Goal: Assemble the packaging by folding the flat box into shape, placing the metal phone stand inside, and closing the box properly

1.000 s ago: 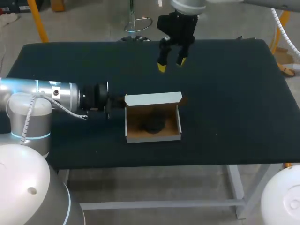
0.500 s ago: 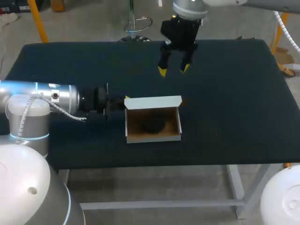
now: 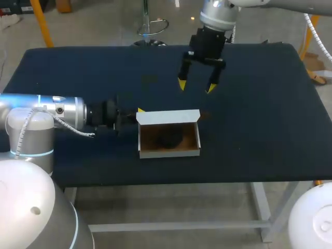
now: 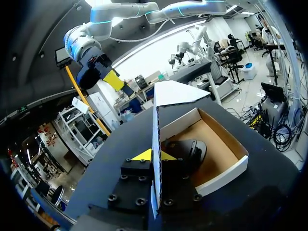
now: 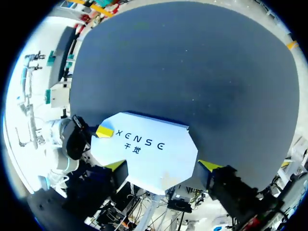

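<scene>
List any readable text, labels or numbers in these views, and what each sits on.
On the box lid, outer face, right wrist view: a dark printed logo line with two small characters beneath. It is brand print, left unquoted.
No other print shows on the table.

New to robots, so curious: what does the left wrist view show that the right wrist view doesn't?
Only the left wrist view: the box's brown inside and the dark phone stand. Only the right wrist view: the lettering on the white lid. Both: the lid, the black table, the left pincer clamping the lid, and the open right pincer.
</scene>
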You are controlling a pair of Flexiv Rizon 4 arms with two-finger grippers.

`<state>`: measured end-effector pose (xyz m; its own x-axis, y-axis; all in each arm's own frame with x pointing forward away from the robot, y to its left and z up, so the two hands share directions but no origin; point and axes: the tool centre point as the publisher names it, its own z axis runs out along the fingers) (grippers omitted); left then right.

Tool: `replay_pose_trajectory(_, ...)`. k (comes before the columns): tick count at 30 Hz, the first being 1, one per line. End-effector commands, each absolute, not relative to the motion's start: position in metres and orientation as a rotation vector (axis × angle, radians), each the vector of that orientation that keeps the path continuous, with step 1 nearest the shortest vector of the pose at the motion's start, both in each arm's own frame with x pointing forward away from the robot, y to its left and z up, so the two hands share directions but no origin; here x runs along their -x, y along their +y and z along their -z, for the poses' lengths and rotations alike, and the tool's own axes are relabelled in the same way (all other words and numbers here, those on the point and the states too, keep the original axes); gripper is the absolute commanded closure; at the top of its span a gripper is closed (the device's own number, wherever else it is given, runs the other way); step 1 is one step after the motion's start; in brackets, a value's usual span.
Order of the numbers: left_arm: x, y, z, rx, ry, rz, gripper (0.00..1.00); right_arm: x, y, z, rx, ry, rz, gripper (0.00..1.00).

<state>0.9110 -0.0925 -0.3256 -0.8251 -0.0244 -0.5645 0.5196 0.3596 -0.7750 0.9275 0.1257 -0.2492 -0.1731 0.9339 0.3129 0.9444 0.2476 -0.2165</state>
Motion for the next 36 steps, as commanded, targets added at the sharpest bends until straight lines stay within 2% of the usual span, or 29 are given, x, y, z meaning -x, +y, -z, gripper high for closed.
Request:
replay_pose_trajectory(1,-0.908,-0.089,0.330,-0.450,2.123,1.490,1.00,-0.929,0.126,0.248,1.715,-2.148,0.032,0.00)
replay_pose_trajectory(32,-0.897,-0.091,0.332,-0.465,1.941,1.317,1.00,-0.906,0.122,0.277,1.743,-1.903,-0.135,0.00)
replay_pose_trajectory(36,-0.897,-0.093,0.334,-0.495,1.946,1.284,1.00,-0.902,0.121,0.280,1.745,-1.887,-0.139,0.09)
